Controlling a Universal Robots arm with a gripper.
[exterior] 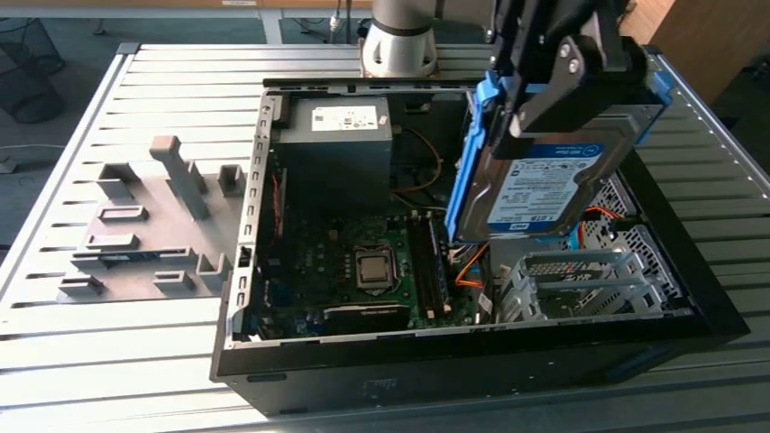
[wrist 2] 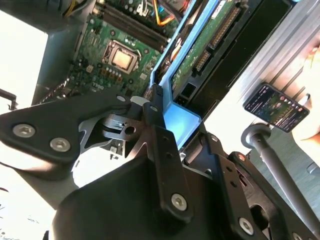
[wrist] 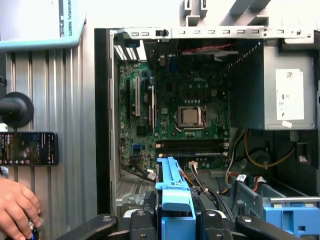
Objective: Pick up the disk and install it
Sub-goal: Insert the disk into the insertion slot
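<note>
The disk (exterior: 544, 185), a silver-grey drive with a white-and-blue label and a blue bracket along its edges, hangs tilted on edge above the right side of the open computer case (exterior: 244, 298). My gripper (exterior: 565, 86) is shut on its upper end, black fingers on either face. Below it stands the silver drive cage (exterior: 578, 284). In the second wrist view the disk's blue bracket (wrist 2: 179, 119) runs out from the gripper (wrist 2: 162, 131). In the first wrist view the blue bracket (wrist: 174, 192) sticks out between the fingers (wrist: 150, 220) over the motherboard.
Inside the case lie the motherboard (exterior: 349, 262) and a grey power supply box (exterior: 334, 126). A bare blue latch (wrist: 290, 215) sits in a bay. A grey fixture block (exterior: 144, 225) lies on the exterior view's left. Beside the case are a phone (wrist: 27, 148) and a hand (wrist: 17, 207).
</note>
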